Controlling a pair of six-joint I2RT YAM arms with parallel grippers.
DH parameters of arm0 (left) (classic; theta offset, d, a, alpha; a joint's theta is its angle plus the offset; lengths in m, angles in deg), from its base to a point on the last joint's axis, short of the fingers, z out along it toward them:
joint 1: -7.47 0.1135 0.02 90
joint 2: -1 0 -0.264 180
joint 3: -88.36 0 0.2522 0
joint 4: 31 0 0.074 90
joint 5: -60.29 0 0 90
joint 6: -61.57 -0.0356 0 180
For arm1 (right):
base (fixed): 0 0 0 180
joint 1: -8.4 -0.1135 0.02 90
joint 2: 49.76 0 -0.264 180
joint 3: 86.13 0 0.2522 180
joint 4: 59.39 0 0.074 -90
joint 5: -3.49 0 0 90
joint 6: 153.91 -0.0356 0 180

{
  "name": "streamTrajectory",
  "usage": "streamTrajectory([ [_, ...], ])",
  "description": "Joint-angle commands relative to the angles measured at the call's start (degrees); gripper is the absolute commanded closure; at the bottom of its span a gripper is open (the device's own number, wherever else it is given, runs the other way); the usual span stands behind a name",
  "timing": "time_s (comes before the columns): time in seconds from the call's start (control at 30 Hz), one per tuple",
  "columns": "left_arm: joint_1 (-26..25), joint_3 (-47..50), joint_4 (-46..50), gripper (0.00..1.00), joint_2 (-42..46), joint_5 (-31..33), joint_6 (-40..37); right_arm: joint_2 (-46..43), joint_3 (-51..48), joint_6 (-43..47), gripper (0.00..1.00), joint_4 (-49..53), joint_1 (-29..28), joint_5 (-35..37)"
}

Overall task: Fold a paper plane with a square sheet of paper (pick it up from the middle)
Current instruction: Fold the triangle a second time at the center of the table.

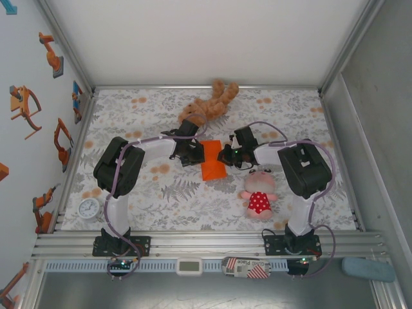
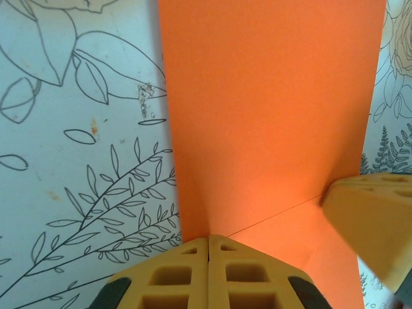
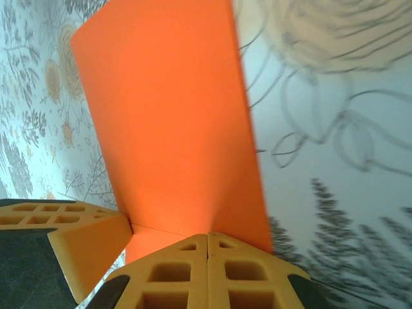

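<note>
Top external — orange paper (image 1: 212, 161) lies with long axis running near-to-far

Top external: high, behind the arms (image 1: 117, 168), looking down, far. Wrist cameras: tight behind own fingertips (image 2: 177, 273), all sharing orange paper sheet (image 2: 270, 116) just ahead.

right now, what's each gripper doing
left gripper: closed, pressing on the folded bright orange sheet of paper
right gripper: closed, pressing on the same orange sheet
</note>
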Motion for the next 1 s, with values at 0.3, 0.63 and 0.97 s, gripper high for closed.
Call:
streamTrajectory([
  [0.3,0.66,-0.46,5.33,1.00,-4.00,2.71,-4.02,-7.18,-0.64,1.60,1.00,3.45,1.34,0.74],
  [0.63,0.74,-1.40,5.02,1.00,-4.28,-0.20,-8.92,-0.83,-0.11,-3.13,1.00,-3.06,-3.14,-4.73],
  [0.97,0.98,-2.90,4.73,1.00,-3.14,-1.46,-8.91,0.92,-3.08,-2.49,1.00,-1.81,-3.14,-2.29],
])
